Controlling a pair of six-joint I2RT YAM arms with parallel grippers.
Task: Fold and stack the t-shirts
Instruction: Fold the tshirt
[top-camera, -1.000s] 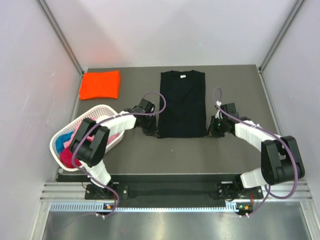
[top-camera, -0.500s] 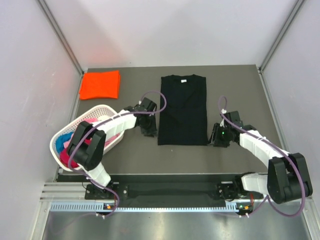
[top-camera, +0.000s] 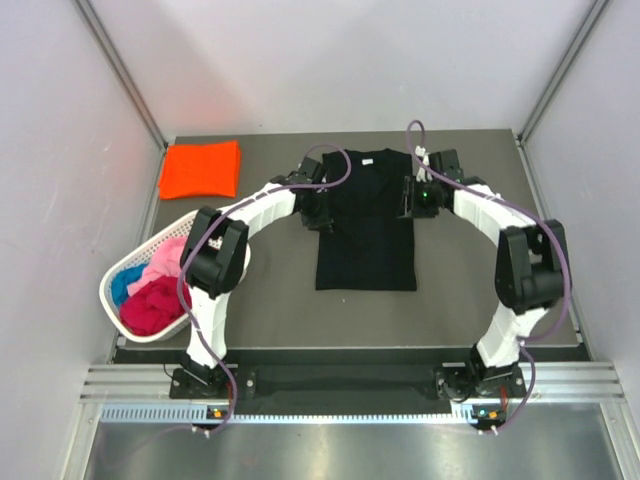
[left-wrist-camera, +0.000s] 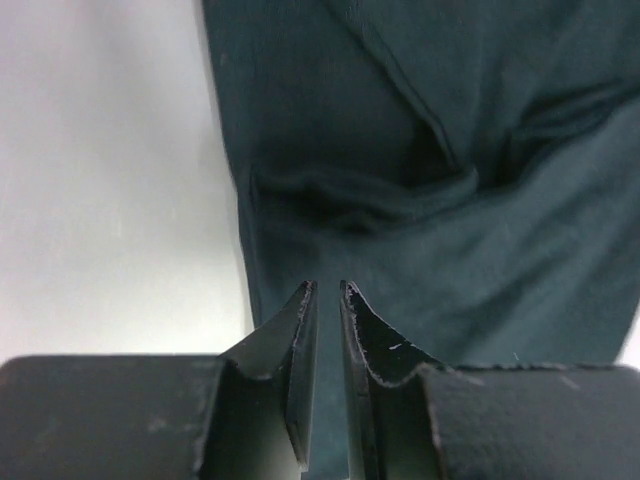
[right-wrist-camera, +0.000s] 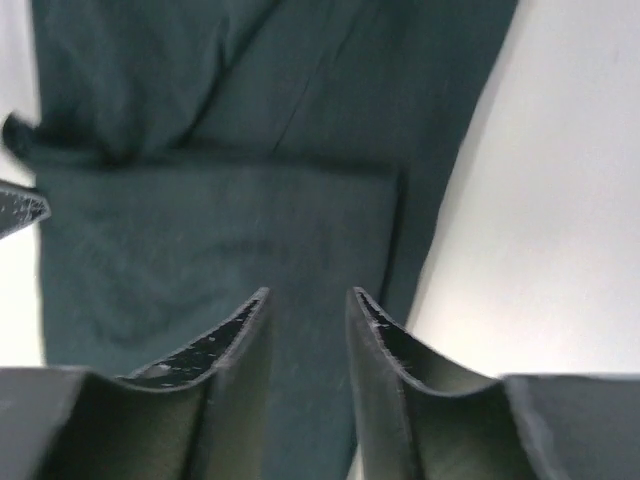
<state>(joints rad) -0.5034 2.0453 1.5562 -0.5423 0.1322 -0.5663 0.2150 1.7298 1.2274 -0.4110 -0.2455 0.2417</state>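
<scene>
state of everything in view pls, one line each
black t-shirt: laid flat, sides folded in, a long rectangle.
orange t-shirt: folded, lying far left.
pink t-shirt: crumpled, in the basket.
magenta t-shirt: crumpled, in the basket.
blue t-shirt: crumpled, in the basket.
basket: upright, holding three shirts.
left gripper: narrowly open, empty, over the black t-shirt's left edge.
right gripper: open, empty, over its right edge.
</scene>
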